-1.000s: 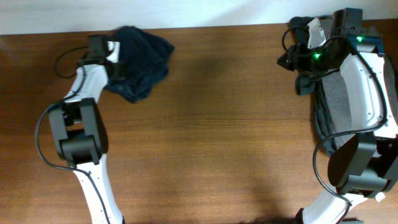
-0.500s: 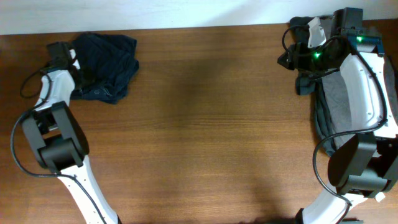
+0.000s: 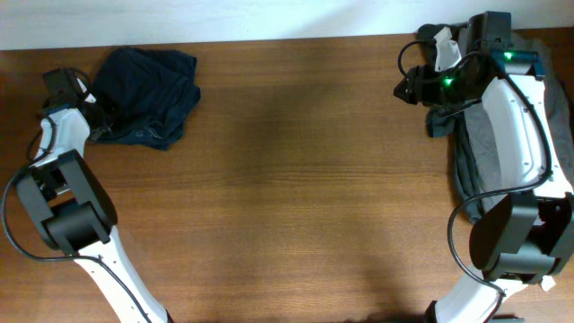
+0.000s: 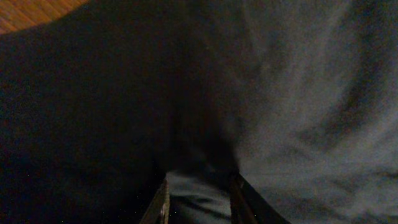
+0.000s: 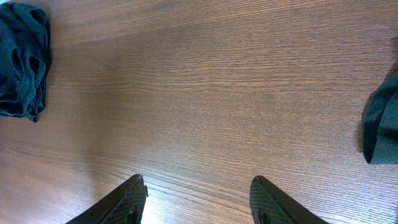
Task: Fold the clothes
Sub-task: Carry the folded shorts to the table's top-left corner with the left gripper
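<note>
The dark navy shorts (image 3: pixel 148 94) lie bunched at the table's far left. They also show small at the top left of the right wrist view (image 5: pixel 22 59). My left gripper (image 3: pixel 96 121) is at their left edge. In the left wrist view the navy fabric (image 4: pixel 280 93) fills the frame, and my left gripper (image 4: pixel 202 199) has its jaws apart with a fold of cloth lying between them. My right gripper (image 3: pixel 408 88) hangs open and empty above bare wood at the far right, also seen in the right wrist view (image 5: pixel 196 186). Grey and charcoal clothes (image 3: pixel 484 152) lie under the right arm.
The wooden table (image 3: pixel 296 179) stretches between the two arms. A dark piece of fabric (image 5: pixel 382 124) shows at the right edge of the right wrist view. The table's back edge meets a white wall (image 3: pixel 269 18).
The left arm dragged the shorts left across the table, then swung further left while the shorts stayed put. The right arm shifted slightly.
</note>
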You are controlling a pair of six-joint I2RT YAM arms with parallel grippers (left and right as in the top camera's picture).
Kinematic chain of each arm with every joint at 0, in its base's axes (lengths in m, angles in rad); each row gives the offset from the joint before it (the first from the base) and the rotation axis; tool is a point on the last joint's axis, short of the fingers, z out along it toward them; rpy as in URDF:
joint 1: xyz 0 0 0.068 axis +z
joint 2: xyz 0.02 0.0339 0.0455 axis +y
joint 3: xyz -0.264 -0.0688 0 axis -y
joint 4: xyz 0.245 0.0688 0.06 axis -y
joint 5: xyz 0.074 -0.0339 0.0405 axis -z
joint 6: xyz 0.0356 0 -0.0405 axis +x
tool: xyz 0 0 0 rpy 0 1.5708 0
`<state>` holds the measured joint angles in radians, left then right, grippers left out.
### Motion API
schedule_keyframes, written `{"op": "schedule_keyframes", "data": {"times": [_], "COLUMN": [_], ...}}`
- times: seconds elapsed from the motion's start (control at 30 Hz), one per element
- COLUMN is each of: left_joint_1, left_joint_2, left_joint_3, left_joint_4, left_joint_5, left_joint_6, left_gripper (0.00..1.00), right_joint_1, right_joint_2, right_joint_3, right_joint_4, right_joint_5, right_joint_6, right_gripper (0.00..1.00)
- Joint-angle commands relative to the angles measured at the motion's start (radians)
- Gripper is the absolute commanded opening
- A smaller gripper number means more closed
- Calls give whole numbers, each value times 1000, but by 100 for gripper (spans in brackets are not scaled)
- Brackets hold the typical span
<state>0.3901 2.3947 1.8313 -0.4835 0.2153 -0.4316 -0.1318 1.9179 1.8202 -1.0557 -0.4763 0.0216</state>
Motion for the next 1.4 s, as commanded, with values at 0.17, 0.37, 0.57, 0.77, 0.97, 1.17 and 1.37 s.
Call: {"op": "schedule_keyframes", "data": {"times": [0.17, 0.37, 0.57, 0.77, 0.97, 1.17, 1.37], "left_joint_1": [123, 184, 203, 168, 98, 26, -43], "left_joint_2": [143, 143, 143, 143, 95, -2, -45], "left_joint_3": [-81, -81, -79, -35, 85, 135, 134], "left_joint_4": [-53, -66, -66, -48, -90, -123, -166], "left_joint_5": [-134, -145, -144, -141, -140, -141, -159], "left_joint_6": [-23, -24, -24, 66, 228, 498, 669], "left_gripper": [33, 33, 50, 95, 99, 98, 94], "right_joint_1": [8, 8, 7, 7, 7, 7, 7], "right_joint_2": [2, 2, 2, 2, 2, 2, 2], "right_joint_3": [2, 2, 2, 2, 2, 2, 2], "right_joint_4": [-8, -22, -27, -22, -11, -11, -10], "right_joint_5": [17, 18, 18, 18, 17, 17, 18], "right_joint_6": [-6, -6, -6, -7, -6, -7, -7], "right_gripper": [59, 59, 59, 59, 59, 59, 59]}}
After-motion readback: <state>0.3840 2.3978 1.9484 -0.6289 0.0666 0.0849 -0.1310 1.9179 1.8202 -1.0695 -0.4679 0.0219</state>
